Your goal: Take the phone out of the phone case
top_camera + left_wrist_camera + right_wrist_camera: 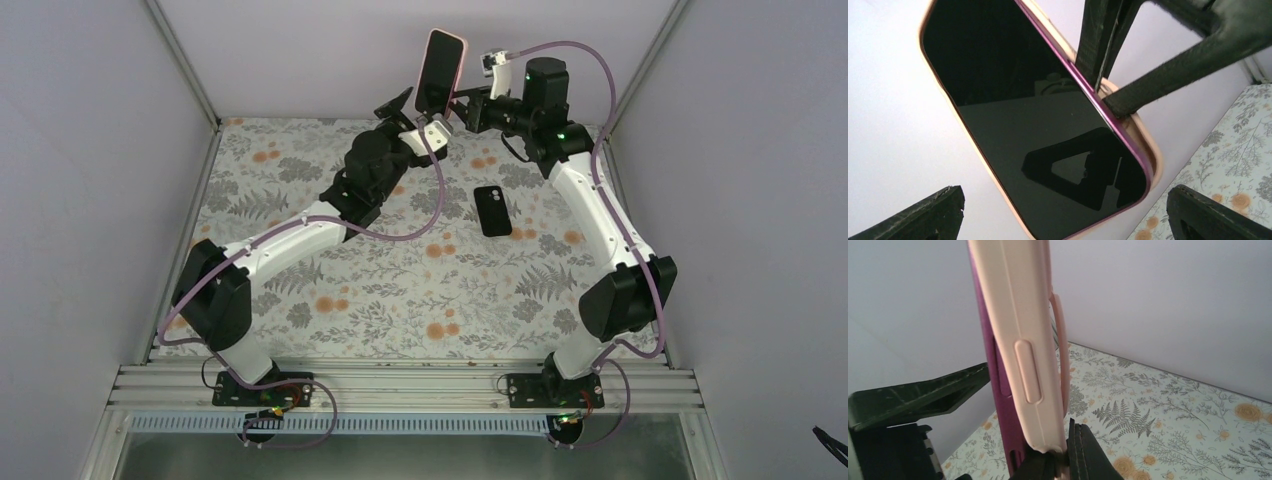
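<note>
The top camera looks down on the whole table (400, 300) from behind; both wrist cameras see the cased phone (441, 70) closely.

Boxed in on three sides by plain, pale lavender-grey panels: back wall (320, 50), left wall (80, 180), right wall (760, 180). Joined at the far corners by slanting aluminium uprights, left post (185, 65) and right post (655, 55). Below, a desk (430, 300) covered in a white cloth printed with grey ferns and orange flowers, reaching the foot of the walls. Edged along the near side by a ribbed aluminium rail (420, 385), with a grey metal ledge (420, 455) beneath. Lit softly and evenly, only faint shadows on the cloth. Thin black cable (830, 440) in the lower right corner of the top view.
</note>
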`<state>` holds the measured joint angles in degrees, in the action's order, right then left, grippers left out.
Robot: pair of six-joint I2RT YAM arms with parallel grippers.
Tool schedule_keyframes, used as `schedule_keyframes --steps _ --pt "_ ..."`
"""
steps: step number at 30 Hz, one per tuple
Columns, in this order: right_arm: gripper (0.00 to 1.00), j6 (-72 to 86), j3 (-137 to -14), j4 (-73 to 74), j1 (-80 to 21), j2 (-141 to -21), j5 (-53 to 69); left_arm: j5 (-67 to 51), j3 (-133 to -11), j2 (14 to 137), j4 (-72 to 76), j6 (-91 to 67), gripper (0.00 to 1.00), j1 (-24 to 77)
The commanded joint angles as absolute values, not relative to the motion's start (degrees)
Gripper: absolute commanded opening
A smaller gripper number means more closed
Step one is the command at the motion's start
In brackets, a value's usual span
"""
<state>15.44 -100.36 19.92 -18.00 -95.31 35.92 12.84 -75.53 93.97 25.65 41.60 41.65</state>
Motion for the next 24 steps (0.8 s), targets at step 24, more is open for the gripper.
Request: schedule_keyframes --steps 24 --pt "0.03 14.3 -99.6 15.3 -19.0 -94.7 37.7 15.4 -76.8 93.6 28.4 41.8 0.99 42.0"
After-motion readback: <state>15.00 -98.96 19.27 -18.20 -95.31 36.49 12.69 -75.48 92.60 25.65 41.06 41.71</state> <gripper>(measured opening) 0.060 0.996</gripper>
